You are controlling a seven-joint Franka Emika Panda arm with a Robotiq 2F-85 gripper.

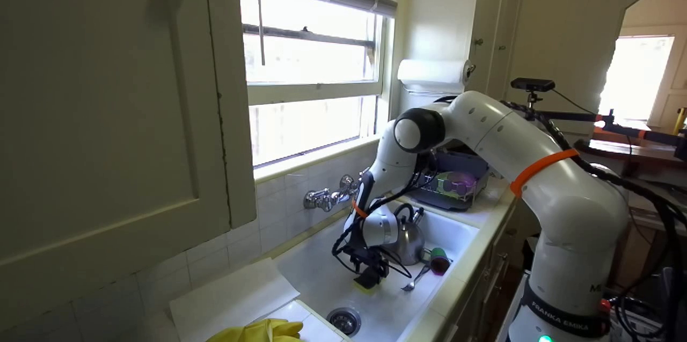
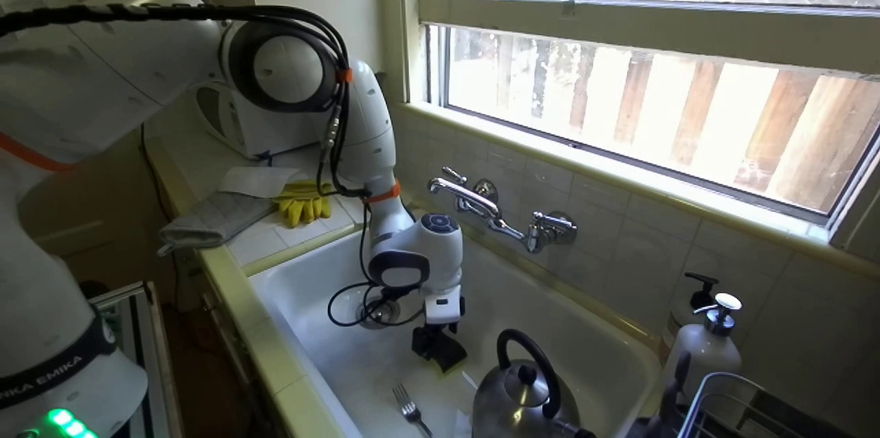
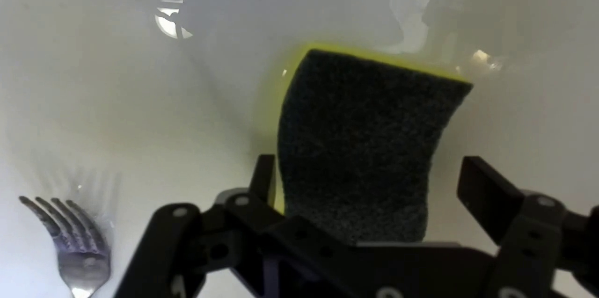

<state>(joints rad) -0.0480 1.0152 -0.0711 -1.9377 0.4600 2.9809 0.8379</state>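
Observation:
My gripper (image 3: 367, 171) is low in the white sink (image 1: 306, 248), with its fingers apart. A sponge (image 3: 360, 139) with a dark grey scrub face up and a yellow underside lies between the fingers. The left finger in the wrist view is close beside the sponge's edge; I cannot tell if it touches. A visible gap separates the right finger from it. The sponge also shows under the gripper in both exterior views (image 1: 368, 280) (image 2: 450, 355). Its near end is hidden behind the gripper. A metal fork (image 3: 84, 256) lies on the sink bottom, lower left in the wrist view.
A steel kettle (image 1: 410, 245) and a green and dark red cup (image 1: 439, 262) are in the sink, at the far end from the drain (image 1: 344, 321). A faucet (image 2: 474, 201) juts from the wall. Yellow gloves (image 2: 302, 204), soap bottles (image 2: 701, 355) and a dish rack (image 1: 467, 194) are on the counter.

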